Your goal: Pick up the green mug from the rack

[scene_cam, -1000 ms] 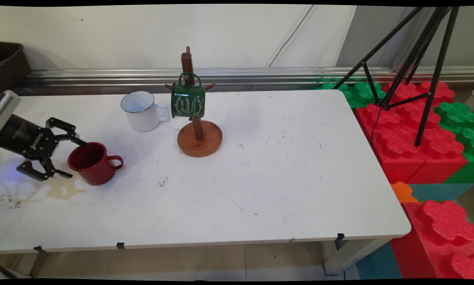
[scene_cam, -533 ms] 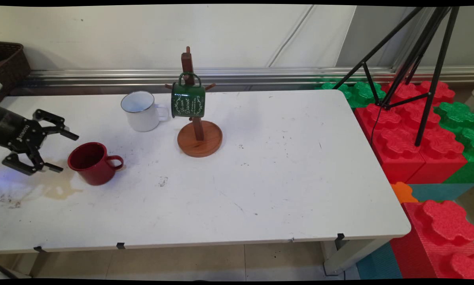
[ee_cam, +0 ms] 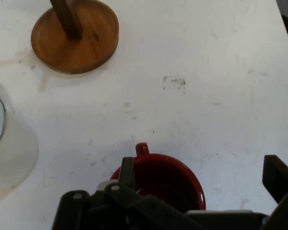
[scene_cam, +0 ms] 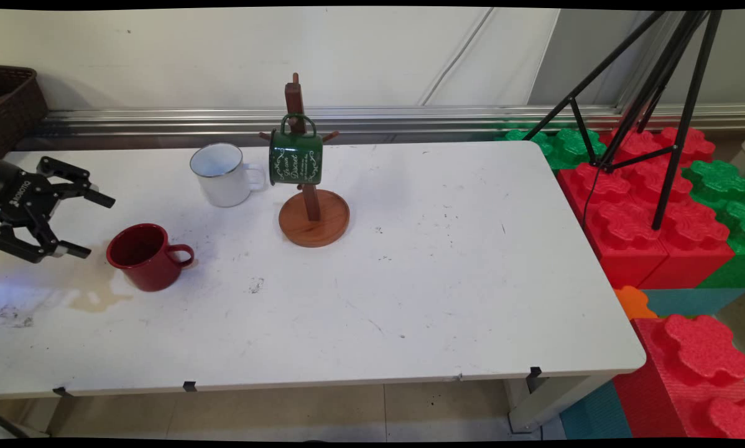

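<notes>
Red mug (scene_cam: pixel 143 256) upright near counter's (scene_cam: pixel 410 298) left edge; pincer (scene_cam: pixel 80 224) spread, empty, just left of it. White mug (scene_cam: pixel 220 174) and mug tree (scene_cam: pixel 310 205) farther right; right half bare.

The tool (scene_cam: pixel 89 225) is mostly black. It has two fingers (scene_cam: pixel 99 199) made of thin bars joined like links, and each finger ends in a flat black tip. Small white letters are printed on its round body. Up close, the bars look shiny, with small round screws where they join together.
</notes>
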Tool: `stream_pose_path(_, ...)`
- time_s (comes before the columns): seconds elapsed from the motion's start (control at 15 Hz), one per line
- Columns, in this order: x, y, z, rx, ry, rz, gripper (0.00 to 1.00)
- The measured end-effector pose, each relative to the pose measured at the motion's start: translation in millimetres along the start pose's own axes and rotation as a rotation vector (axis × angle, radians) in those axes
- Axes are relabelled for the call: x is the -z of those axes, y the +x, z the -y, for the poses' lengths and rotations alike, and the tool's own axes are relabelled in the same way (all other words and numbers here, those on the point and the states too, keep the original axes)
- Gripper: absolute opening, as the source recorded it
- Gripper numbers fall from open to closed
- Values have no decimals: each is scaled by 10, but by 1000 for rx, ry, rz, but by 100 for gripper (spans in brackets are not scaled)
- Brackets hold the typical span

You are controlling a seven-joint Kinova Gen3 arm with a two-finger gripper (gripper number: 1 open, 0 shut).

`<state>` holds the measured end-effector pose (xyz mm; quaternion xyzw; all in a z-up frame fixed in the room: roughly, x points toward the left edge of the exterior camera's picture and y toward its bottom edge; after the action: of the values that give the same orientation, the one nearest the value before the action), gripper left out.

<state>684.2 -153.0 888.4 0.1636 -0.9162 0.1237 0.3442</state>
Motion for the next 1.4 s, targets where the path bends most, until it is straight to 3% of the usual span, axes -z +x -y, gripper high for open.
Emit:
stream_pose_path(0.53, 50, 89, 2, 43, 0, -52, 100)
stream_pose_path(1.4, -6, 455, 48, 115, -27, -227, 100)
